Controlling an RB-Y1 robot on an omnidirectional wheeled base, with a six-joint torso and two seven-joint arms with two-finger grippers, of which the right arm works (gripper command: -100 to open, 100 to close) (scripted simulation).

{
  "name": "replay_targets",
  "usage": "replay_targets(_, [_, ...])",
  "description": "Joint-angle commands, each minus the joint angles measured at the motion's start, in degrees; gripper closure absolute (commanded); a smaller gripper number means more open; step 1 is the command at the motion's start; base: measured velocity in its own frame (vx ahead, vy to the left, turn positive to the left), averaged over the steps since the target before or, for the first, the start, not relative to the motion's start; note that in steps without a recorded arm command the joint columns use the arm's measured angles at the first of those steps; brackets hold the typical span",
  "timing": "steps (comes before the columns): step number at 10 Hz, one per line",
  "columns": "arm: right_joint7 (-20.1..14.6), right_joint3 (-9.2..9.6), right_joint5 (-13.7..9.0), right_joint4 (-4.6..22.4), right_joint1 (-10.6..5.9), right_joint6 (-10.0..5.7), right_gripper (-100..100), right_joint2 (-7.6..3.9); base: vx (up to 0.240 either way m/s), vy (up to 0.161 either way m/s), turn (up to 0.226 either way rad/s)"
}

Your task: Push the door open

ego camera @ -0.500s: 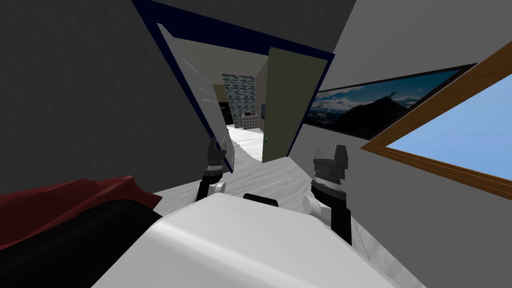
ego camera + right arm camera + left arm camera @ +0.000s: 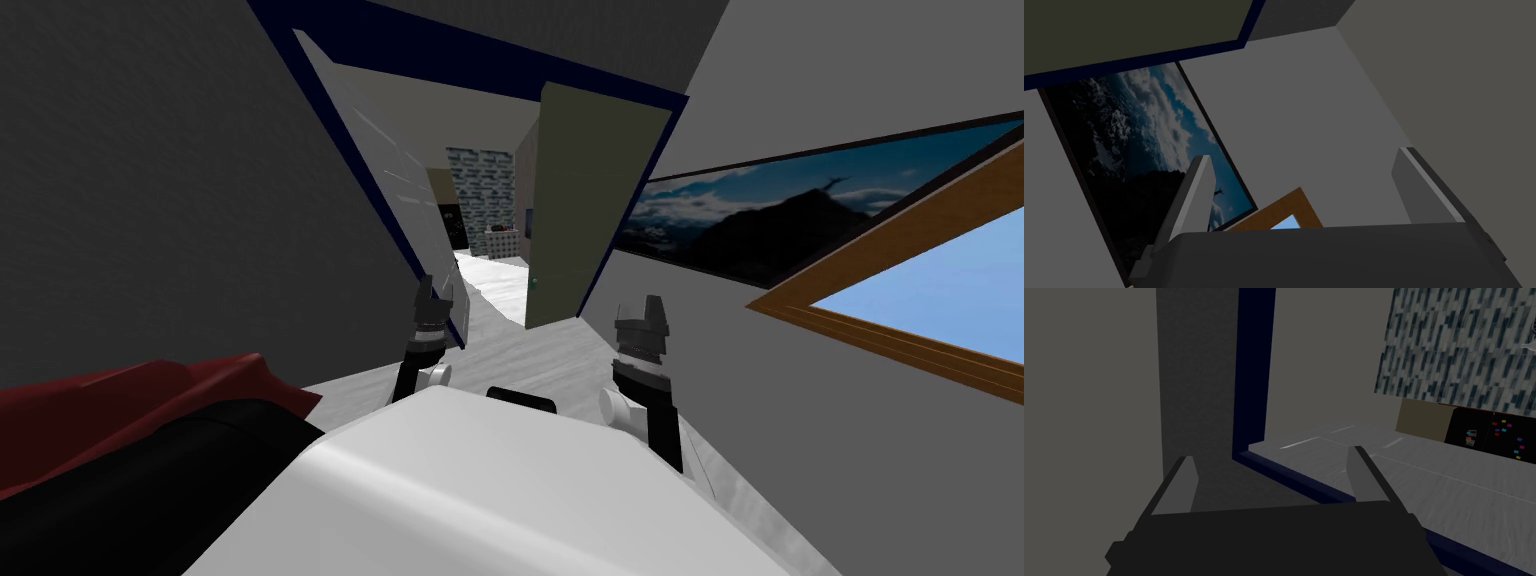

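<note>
— Where's the door?
— Ahead of me, slightly right. It's an olive door (image 2: 588,200) hinged on the right post of a dark blue frame (image 2: 335,120). It stands part open, with a gap along its left edge. Neither hand touches it.

— And the hands?
— The left gripper (image 2: 436,295) is raised by the foot of the frame's left post, fingers spread and holding nothing. The right gripper (image 2: 645,318) is up near the door's lower right corner, released and empty too.

— Anything in the way?
— A low dark red and black piece of furniture (image 2: 130,400) sits close on my left, against a dark grey wall (image 2: 150,180). The lighter right wall carries a framed mountain picture (image 2: 760,215) and a wood-framed window (image 2: 900,300) showing blue sky.

— The floor and the room beyond?
— A pale grey floor (image 2: 545,350) runs through the opening. Past it I see a patterned tile wall (image 2: 1454,343) and a black panel (image 2: 1494,435) dotted with small coloured notes.
</note>
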Motion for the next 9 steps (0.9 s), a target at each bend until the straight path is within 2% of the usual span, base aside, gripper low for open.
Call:
replay_targets(1, [-0.1, 0.10, 0.0, 1.9, -0.91, -0.21, -100, -0.41, 0.104, -0.017, 0.036])
replay_targets(9, [-0.5, 1.64, 0.5, 13.3, -4.66, -2.37, -100, -2.12, 0.095, -0.027, 0.049])
